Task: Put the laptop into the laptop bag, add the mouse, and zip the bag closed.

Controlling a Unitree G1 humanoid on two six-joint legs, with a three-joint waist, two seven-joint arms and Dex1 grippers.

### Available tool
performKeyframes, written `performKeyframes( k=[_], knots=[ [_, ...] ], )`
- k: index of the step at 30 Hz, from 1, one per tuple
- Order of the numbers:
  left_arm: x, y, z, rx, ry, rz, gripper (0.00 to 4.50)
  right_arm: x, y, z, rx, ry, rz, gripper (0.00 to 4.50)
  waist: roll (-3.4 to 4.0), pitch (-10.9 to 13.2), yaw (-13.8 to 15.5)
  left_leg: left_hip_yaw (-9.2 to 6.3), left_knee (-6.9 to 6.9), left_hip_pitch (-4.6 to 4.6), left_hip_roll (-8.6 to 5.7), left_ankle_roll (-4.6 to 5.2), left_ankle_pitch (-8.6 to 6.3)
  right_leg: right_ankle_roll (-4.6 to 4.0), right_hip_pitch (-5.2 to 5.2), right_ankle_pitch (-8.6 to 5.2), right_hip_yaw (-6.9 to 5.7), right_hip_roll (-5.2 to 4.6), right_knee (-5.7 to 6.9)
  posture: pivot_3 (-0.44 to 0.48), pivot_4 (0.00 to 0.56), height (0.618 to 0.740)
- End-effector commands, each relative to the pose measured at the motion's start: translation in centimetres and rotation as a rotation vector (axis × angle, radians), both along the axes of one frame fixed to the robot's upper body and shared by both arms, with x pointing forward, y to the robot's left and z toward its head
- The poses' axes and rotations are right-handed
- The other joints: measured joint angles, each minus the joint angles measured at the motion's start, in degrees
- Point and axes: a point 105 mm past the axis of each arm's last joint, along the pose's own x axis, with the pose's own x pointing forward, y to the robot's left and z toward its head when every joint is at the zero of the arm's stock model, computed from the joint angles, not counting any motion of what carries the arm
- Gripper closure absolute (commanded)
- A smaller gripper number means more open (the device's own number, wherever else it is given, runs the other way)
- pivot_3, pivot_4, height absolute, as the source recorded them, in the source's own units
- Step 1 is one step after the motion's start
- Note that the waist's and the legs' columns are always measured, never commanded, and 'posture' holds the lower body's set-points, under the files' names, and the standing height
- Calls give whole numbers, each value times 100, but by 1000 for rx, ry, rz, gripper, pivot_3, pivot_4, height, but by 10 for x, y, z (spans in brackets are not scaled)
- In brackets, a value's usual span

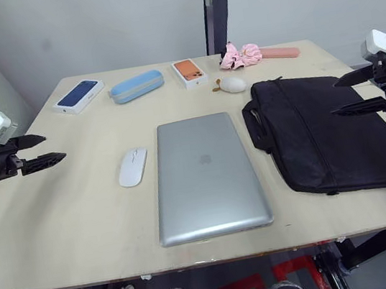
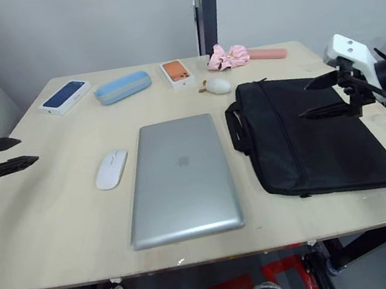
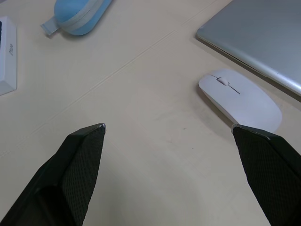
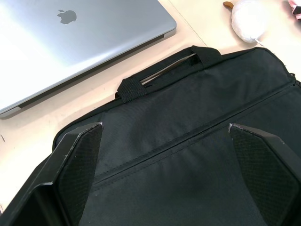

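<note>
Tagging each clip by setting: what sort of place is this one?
Probably an indoor lab or test room set up like a desk: a plain wooden table against bare grey walls, laid with a laptop, a laptop bag and boxed phones.

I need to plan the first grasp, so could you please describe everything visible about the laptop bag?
The laptop bag is black woven fabric, rectangular, lying flat on the table's right side. Its strap handles face the laptop without touching it. A zipper seam runs along its length. The right gripper hovers above it, open.
</note>
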Motion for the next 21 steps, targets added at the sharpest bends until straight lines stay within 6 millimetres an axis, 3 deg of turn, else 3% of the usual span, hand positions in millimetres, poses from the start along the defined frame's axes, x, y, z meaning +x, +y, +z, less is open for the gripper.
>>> performKeyframes(
  k=[1,21],
  knots=[
    [2,-3,5,3,-11,-19,0,-6,0,14,-21,-49,4,16,0,0,0,0,0,0,0,0,0,0,0,0,0,0,0,0,150,740],
    [8,-9,7,-61,9,-29,0,-6,-8,13,-48,-53,-16,16,0,0,22,0,4,-1,0,0,0,0,0,0,1,0,4,0,150,740]
  ],
)
